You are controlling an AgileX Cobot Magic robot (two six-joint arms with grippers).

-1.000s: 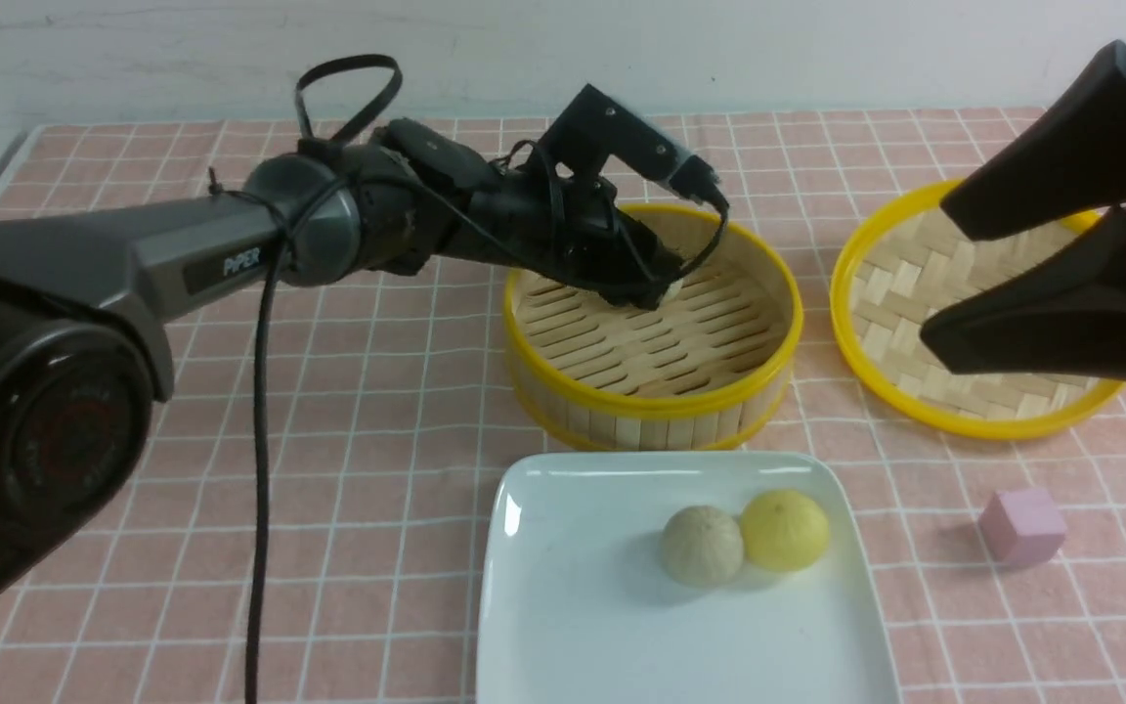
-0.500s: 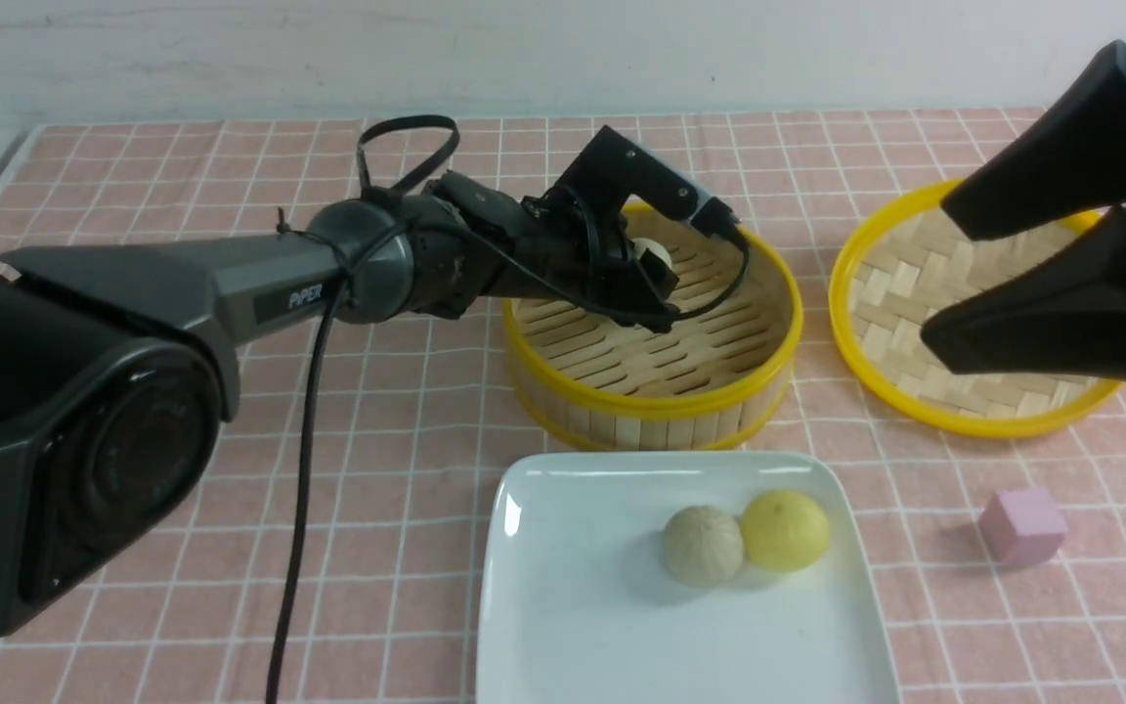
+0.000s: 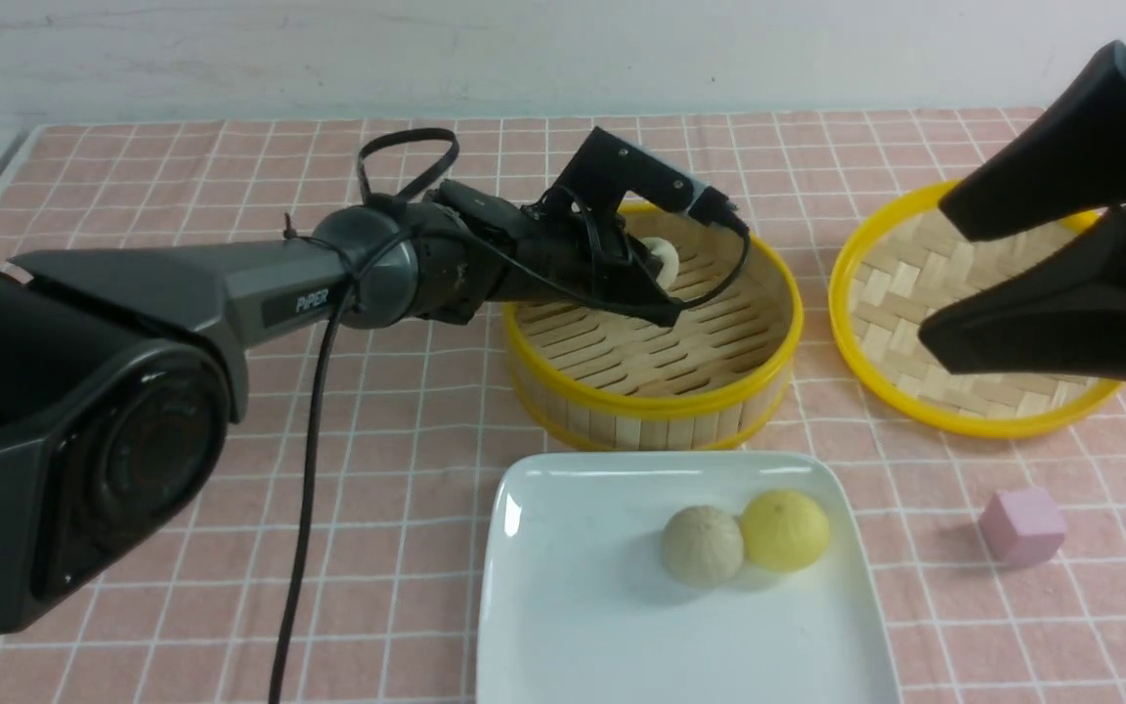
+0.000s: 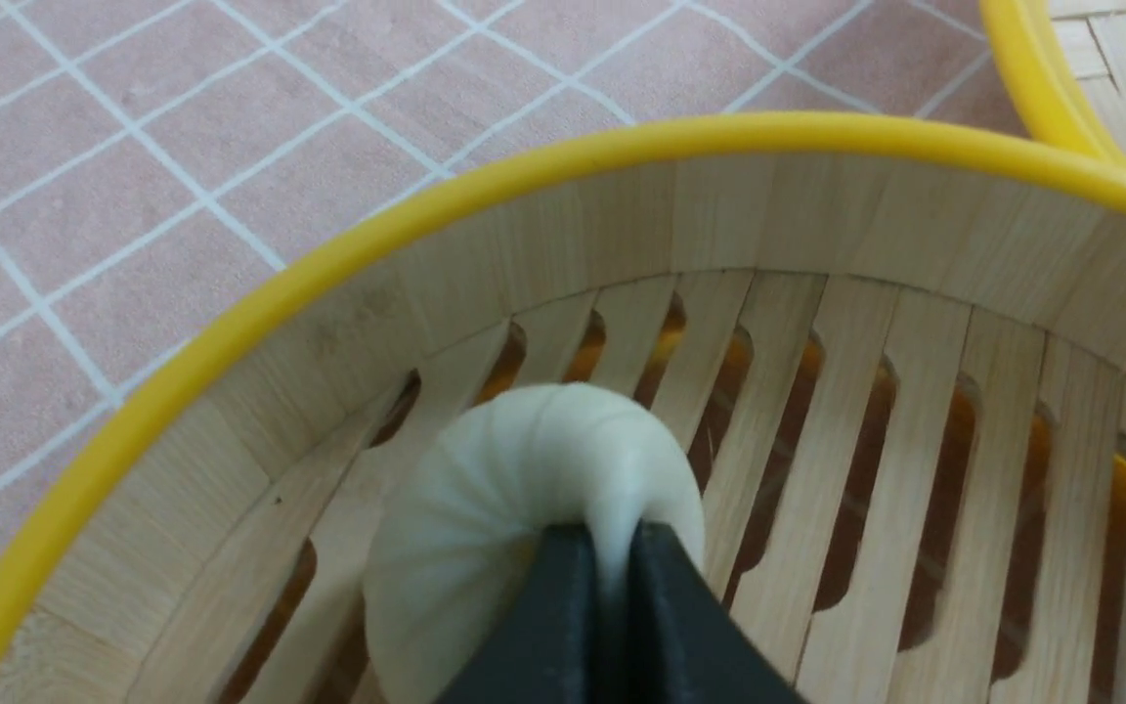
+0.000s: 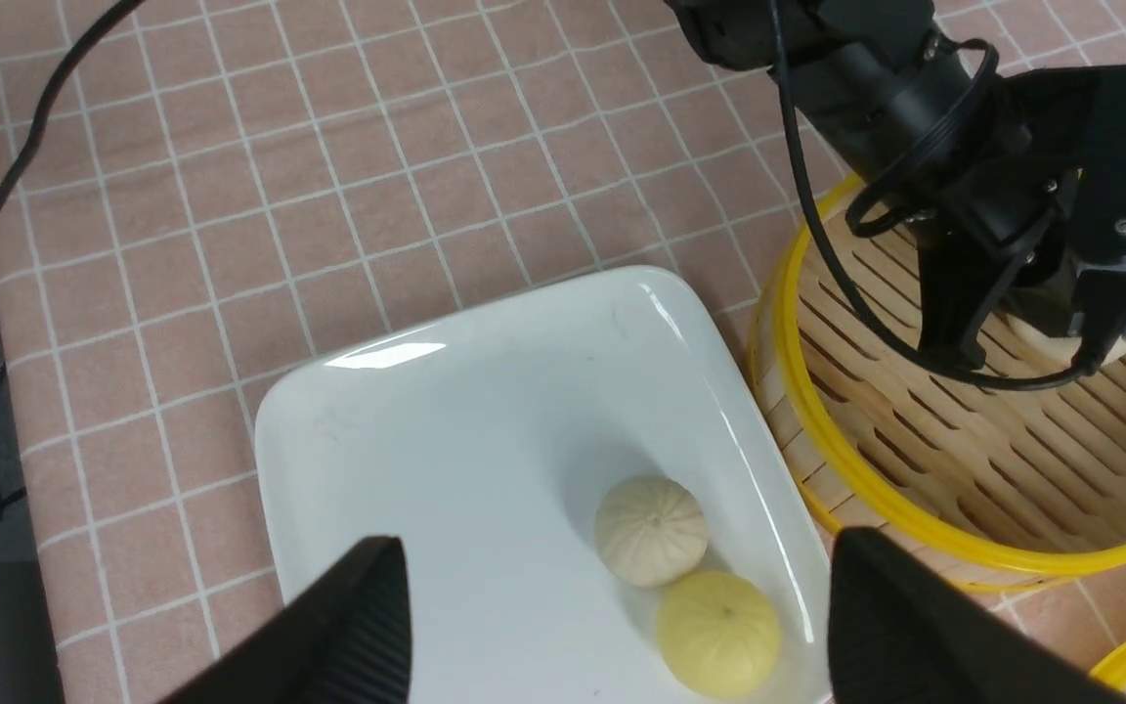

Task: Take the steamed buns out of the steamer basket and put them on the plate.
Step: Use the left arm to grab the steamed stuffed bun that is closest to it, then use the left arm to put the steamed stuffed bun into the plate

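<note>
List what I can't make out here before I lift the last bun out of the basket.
- Underside of the last bun: in the left wrist view the left jaws cover it, so its clearance from the steamer basket floor is unknown.
- Same bun, front view: mostly hidden behind the left jaws and cable.
- Right jaws: the front view cuts them off at the right edge; they also hide part of the lid.

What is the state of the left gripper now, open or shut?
Shut. The left gripper pinches a fold of the white bun, its jaws almost touching, over the basket.
</note>
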